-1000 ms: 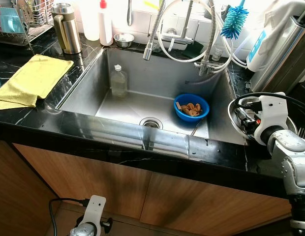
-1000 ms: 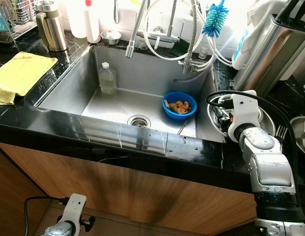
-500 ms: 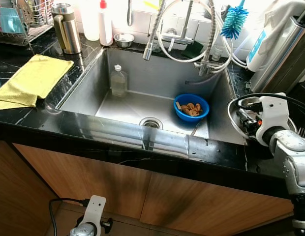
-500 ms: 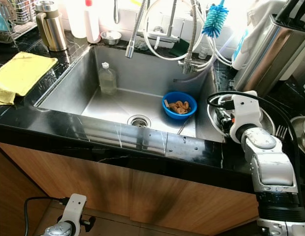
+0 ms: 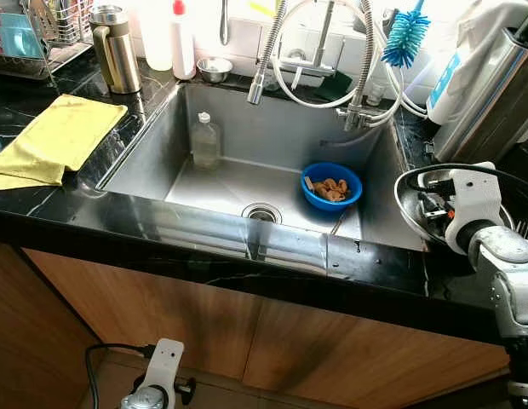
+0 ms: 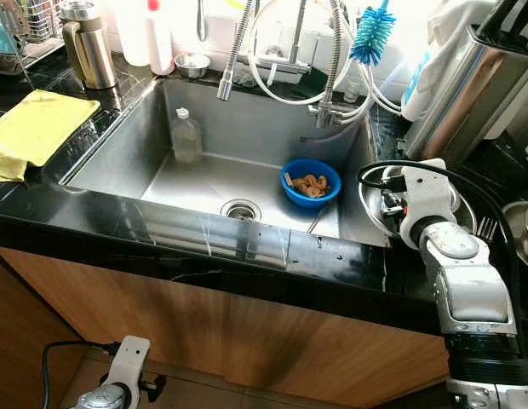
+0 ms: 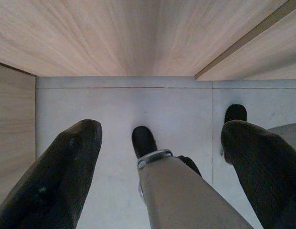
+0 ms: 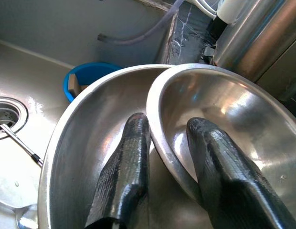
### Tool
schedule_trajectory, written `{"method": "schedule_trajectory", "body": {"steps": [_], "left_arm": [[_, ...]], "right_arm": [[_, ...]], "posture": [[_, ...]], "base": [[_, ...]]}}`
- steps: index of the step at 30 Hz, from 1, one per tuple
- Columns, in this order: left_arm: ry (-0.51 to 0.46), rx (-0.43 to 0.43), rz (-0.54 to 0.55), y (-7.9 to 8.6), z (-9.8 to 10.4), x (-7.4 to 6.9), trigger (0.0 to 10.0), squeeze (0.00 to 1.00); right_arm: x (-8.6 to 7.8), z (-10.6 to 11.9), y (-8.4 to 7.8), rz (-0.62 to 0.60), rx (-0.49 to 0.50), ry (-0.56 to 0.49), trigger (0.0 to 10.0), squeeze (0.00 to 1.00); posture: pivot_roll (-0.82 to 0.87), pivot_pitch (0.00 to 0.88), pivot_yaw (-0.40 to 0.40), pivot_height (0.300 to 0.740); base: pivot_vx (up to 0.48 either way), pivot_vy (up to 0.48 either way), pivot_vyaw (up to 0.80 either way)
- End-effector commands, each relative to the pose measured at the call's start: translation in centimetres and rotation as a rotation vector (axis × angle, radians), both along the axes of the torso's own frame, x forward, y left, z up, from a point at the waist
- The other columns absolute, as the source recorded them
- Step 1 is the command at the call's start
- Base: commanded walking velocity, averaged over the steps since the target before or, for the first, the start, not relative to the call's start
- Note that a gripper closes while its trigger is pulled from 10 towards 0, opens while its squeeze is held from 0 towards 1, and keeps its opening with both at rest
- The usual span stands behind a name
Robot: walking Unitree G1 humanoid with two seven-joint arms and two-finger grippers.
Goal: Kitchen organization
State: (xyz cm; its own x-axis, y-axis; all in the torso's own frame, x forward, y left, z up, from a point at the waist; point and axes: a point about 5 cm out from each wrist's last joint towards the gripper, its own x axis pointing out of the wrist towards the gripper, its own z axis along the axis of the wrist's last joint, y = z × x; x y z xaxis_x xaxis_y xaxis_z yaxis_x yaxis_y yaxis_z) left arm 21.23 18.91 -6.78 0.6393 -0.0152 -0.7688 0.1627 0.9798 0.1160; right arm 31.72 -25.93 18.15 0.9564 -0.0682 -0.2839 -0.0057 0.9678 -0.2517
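Observation:
Two nested steel bowls sit on the black counter right of the sink: a larger one (image 8: 90,129) and a smaller one (image 8: 224,114) tilted inside it. My right gripper (image 8: 168,123) reaches down into them. One black finger (image 8: 131,162) lies outside the smaller bowl's rim, the other (image 8: 210,162) inside, with a gap between them. From the head, the white wrist (image 5: 468,209) covers most of the bowls (image 5: 417,181). A blue bowl (image 5: 332,186) with brown scraps stands in the sink (image 5: 272,128). My left gripper (image 7: 157,157) hangs open near the floor.
A clear bottle (image 5: 205,141) stands in the sink at the back left. A yellow cloth (image 5: 55,141) lies on the left counter, with a steel jug (image 5: 116,49) behind it. Faucet hoses (image 5: 332,60) and a blue brush (image 5: 405,36) hang over the back. An appliance (image 5: 485,77) stands at the right.
My right wrist has shifted slightly to the right over the steel bowls. The left arm and the things in the sink have not moved.

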Motion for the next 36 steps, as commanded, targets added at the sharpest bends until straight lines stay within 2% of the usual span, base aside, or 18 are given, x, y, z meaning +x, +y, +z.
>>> {"method": "schedule_trajectory", "body": {"steps": [1, 8, 9, 11, 14, 15, 16, 17, 18, 19, 20, 21, 36], "left_arm": [[0.022, -0.009, 0.002, -0.2, -0.2, -0.2, 10.0, 0.0], [0.024, -0.01, 0.001, -0.2, -0.2, -0.2, 10.0, 0.0], [0.023, -0.01, 0.001, -0.2, -0.2, -0.2, 10.0, 0.0], [0.023, -0.009, 0.001, -0.2, -0.2, -0.2, 10.0, 0.0], [0.023, -0.008, 0.001, -0.2, -0.2, -0.2, 10.0, 0.0], [0.022, -0.008, 0.001, -0.2, -0.2, -0.2, 10.0, 0.0], [0.022, -0.008, 0.001, -0.2, -0.2, -0.2, 10.0, 0.0], [0.022, -0.008, 0.001, -0.2, -0.2, -0.2, 10.0, 0.0], [0.022, -0.007, 0.001, -0.3, -0.2, -0.2, 10.0, 0.0], [0.022, -0.007, 0.001, -0.3, -0.2, -0.2, 10.0, 0.0], [0.021, -0.007, 0.002, -0.3, -0.2, -0.2, 10.0, 0.0], [0.021, -0.007, 0.003, -0.3, -0.2, -0.2, 10.0, 0.0], [0.02, -0.011, 0.009, -0.3, -0.2, -0.2, 10.0, 0.0]], "right_arm": [[-0.2, -0.3, -0.5, -0.012, -0.015, 0.027, 10.0, 0.0], [-0.1, -0.2, -0.4, -0.01, -0.019, 0.022, 10.0, 0.0], [-0.1, -0.1, -0.5, -0.013, -0.019, 0.017, 0.3, 0.0], [0.0, 0.0, -0.5, -0.014, -0.019, 0.01, 0.0, 0.0], [0.0, 0.2, -0.4, -0.01, -0.021, 0.004, 0.0, 0.0], [0.0, 0.2, -0.4, -0.01, -0.022, 0.003, 0.5, 0.0], [0.0, 0.2, -0.4, -0.01, -0.022, 0.003, 0.5, 0.0], [0.0, 0.2, -0.3, -0.009, -0.022, 0.002, 1.3, 0.0], [0.1, 0.2, -0.3, -0.009, -0.023, 0.0, 3.8, 0.0], [0.1, 0.2, -0.3, -0.009, -0.023, 0.0, 3.8, 0.0], [0.1, 0.3, -0.3, -0.009, -0.025, -0.001, 8.6, 0.0], [0.1, 0.3, -0.3, -0.01, -0.026, -0.003, 10.0, 0.0], [0.5, 1.6, -0.3, -0.029, -0.037, -0.064, 10.0, 0.0]], "posture": [[0.14, 0.096, -0.121, 0.736], [0.14, 0.096, -0.122, 0.736], [0.14, 0.095, -0.123, 0.736], [0.14, 0.095, -0.122, 0.736], [0.14, 0.093, -0.123, 0.736], [0.14, 0.092, -0.123, 0.736], [0.14, 0.092, -0.123, 0.736], [0.14, 0.092, -0.123, 0.736], [0.15, 0.091, -0.123, 0.736], [0.15, 0.091, -0.123, 0.736], [0.15, 0.091, -0.124, 0.736], [0.15, 0.09, -0.125, 0.736], [0.15, 0.08, -0.129, 0.736]], "base": [[0.0, 0.0, 0.0], [0.0, 0.0, 0.0], [0.0, 0.0, 0.0], [0.0, 0.0, 0.0], [0.0, 0.0, 0.0], [0.0, 0.0, 0.0], [0.0, 0.0, 0.0], [0.0, 0.0, 0.0], [0.0, 0.0, 0.0], [0.0, 0.0, 0.0], [0.0, 0.0, 0.0], [0.0, 0.0, 0.0], [0.0, 0.0, 0.0]]}}
